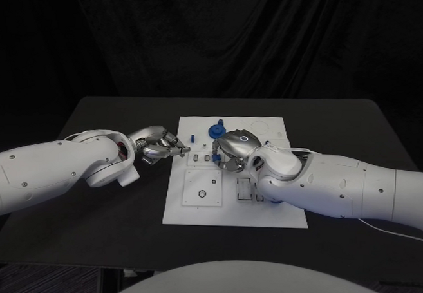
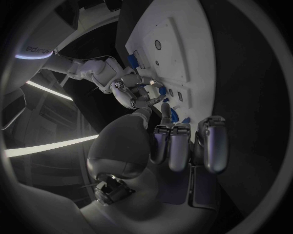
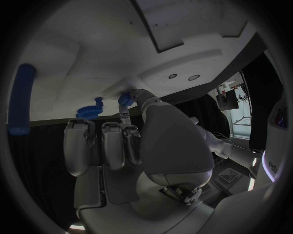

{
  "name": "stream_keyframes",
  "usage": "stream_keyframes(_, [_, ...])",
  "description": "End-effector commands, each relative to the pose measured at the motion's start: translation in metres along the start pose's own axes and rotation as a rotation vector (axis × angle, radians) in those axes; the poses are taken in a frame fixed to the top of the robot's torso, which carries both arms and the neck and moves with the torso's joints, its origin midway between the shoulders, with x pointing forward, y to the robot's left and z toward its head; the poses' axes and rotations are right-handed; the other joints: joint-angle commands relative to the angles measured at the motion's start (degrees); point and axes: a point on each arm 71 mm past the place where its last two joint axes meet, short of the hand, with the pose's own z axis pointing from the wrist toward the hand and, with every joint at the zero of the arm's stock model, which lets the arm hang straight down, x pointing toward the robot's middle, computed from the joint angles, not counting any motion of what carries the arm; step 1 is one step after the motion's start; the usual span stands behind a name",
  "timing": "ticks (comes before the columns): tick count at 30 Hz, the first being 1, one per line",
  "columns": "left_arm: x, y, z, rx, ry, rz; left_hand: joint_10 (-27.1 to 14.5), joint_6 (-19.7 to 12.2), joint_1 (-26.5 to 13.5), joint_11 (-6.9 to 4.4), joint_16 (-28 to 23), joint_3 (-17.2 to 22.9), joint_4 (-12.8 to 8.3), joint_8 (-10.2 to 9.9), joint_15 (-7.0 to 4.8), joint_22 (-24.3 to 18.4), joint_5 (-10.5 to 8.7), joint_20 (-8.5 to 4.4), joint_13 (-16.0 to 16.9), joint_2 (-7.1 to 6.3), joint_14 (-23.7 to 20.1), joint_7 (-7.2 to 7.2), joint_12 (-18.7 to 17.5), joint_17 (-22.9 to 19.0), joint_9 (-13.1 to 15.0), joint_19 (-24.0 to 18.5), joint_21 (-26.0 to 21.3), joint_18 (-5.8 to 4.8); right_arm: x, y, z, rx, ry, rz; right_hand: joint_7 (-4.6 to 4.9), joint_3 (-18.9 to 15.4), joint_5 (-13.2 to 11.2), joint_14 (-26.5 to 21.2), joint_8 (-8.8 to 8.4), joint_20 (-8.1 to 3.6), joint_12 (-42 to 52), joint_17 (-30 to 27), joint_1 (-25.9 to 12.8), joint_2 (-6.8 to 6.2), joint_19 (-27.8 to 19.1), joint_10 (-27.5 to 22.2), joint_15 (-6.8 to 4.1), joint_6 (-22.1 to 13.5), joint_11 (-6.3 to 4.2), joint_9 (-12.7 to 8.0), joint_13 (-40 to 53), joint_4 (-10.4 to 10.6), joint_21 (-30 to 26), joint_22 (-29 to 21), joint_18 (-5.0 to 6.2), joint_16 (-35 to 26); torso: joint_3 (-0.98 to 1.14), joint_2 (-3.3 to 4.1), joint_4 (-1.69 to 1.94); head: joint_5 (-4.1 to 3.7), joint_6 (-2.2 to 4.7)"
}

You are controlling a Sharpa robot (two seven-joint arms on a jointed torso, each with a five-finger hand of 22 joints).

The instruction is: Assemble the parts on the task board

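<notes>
Meeting over the white board: two hands close together

Lying in the middle of the black table (image 1: 97,233) is the white board (image 1: 265,216), and both arms reach in over its middle part.

The right hand (image 1: 232,149) is over the board, with its fingers curled downward. In the right wrist view a small blue piece (image 3: 125,99) sits at the tip of its thumb, held up off the board. Beyond its fingers stands a round blue part (image 3: 90,110), and farther to the side of the hand lies a long blue bar (image 3: 20,100).

The left hand (image 1: 161,147) is at the board's edge, and its fingertips point toward the right hand, very near to it. Its fingers are bent in together. In the left wrist view blue shows just beside its fingertips (image 2: 174,116); whether something is held there, I cannot tell.

Just beyond the right hand, in the head view, stands a blue knob (image 1: 215,130).
</notes>
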Motion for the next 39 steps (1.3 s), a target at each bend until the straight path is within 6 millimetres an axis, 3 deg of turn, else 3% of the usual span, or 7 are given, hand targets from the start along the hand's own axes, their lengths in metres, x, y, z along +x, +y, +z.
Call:
stream_keyframes(1, [0.004,-0.004,0.002,0.039,0.018,-0.02,6.1,-0.3,1.1,0.52,0.1,0.0,0.2,-0.9,0.69,4.6,-0.08,0.28,15.1,0.21,5.9,0.53,0.1,15.1,-0.7,-0.6,-0.4,-0.27,-0.008,0.007,-0.003,-0.069,-0.113,0.048,-2.5,0.0,-0.5,4.8,0.48,-0.33,0.2,9.8,-0.2,0.66,3.5,6.0,-0.5,2.9,-0.36,5.0,15.1,-0.4,0.3,13.2,-0.77,0.2,0.01,-0.05,-0.1,0.24,-0.01])
stream_keyframes(6, [0.008,-0.007,0.004,0.073,0.027,-0.062,6.1,-1.4,1.2,1.48,0.1,-0.8,0.8,-3.7,1.61,3.7,-1.85,1.08,15.1,0.63,5.9,1.6,0.1,15.1,-3.7,-1.8,-1.5,0.03,-0.015,0.011,-0.008,-0.114,-0.19,0.083,-2.57,0.0,-0.6,4.9,0.66,-0.36,0.2,9.9,-0.2,0.6,3.6,6.0,-0.55,3.0,-0.41,5.1,15.1,-0.4,0.5,13.2,-0.84,0.3,0.13,-0.08,-0.19,0.35,-0.01])
stream_keyframes(11, [0.013,-0.01,0.007,0.101,0.049,-0.082,6.1,-2.9,1.8,2.88,0.1,-2.0,0.8,-8.2,2.89,3.0,-2.65,2.37,15.1,0.8,5.9,3.12,0.1,15.1,-10.4,-3.3,-2.7,0.34,-0.018,0.016,-0.011,-0.142,-0.225,0.107,-2.6,-0.2,-1.0,4.9,0.78,-0.43,0.2,9.9,-0.7,0.45,3.6,6.0,-0.6,2.8,-0.46,5.4,15.1,-0.3,0.6,13.3,-0.85,0.3,0.07,-0.06,-0.15,0.43,-0.01])
stream_keyframes(18, [0.021,-0.015,0.01,0.108,0.097,-0.092,6.1,-2.4,2.3,3.54,0.1,-3.5,0.7,-10.6,3.56,3.1,-3.12,3.07,15.1,0.8,5.9,3.75,0.1,15.1,-16.2,-3.8,-3.1,0.49,-0.02,0.021,-0.012,-0.16,-0.237,0.131,-2.62,-0.3,-1.5,4.9,0.77,-0.48,0.2,9.9,-1.0,0.43,3.6,6.0,-0.64,2.6,-0.49,5.5,15.1,-0.2,0.5,13.3,-0.85,0.3,-0.01,-0.06,-0.1,0.49,-0.01])
stream_keyframes(23, [0.023,-0.016,0.012,0.108,0.109,-0.094,4.4,-2.6,2.2,3.92,0.1,-4.5,0.8,-11.4,3.92,2.9,-3.56,3.42,14.2,0.95,5.9,4.13,-1.4,15.0,-19.2,-4.3,-3.5,0.61,-0.02,0.023,-0.012,-0.168,-0.242,0.136,-2.61,-0.3,-1.7,4.9,0.74,-0.49,0.2,9.8,-1.1,0.42,3.6,6.0,-0.64,2.4,-0.48,5.6,15.1,-0.1,0.5,13.2,-0.84,0.3,-0.02,-0.08,-0.07,0.58,-0.01])
stream_keyframes(35, [0.026,-0.019,0.014,0.128,0.114,-0.096,4.3,-2.2,2.3,3.96,0.0,-4.8,0.7,-11.3,4.0,2.9,-3.5,3.54,14.1,1.22,5.8,4.14,-1.6,14.9,-20.4,-4.4,-3.7,0.66,-0.019,0.028,-0.01,-0.179,-0.223,0.149,-2.62,-0.4,-2.3,4.8,0.76,-0.51,0.2,9.8,-1.2,0.45,3.5,6.0,-0.65,2.2,-0.49,5.8,15.1,0.0,0.4,13.2,-0.81,0.3,-0.04,-0.1,-0.06,0.65,-0.01])
stream_keyframes(39, [0.025,-0.02,0.015,0.143,0.105,-0.095,4.4,-1.0,3.1,3.8,0.0,-4.8,0.5,-11.0,3.92,3.1,-2.47,3.53,14.1,1.68,5.8,3.92,-1.5,14.9,-21.7,-4.4,-3.7,0.67,-0.019,0.03,-0.011,-0.186,-0.214,0.151,-2.63,-0.4,-2.4,4.8,0.76,-0.51,0.2,9.8,-1.2,0.46,3.5,6.0,-0.65,2.2,-0.49,5.8,15.1,-0.1,0.4,13.2,-0.82,0.3,-0.08,-0.11,-0.05,0.72,-0.01])
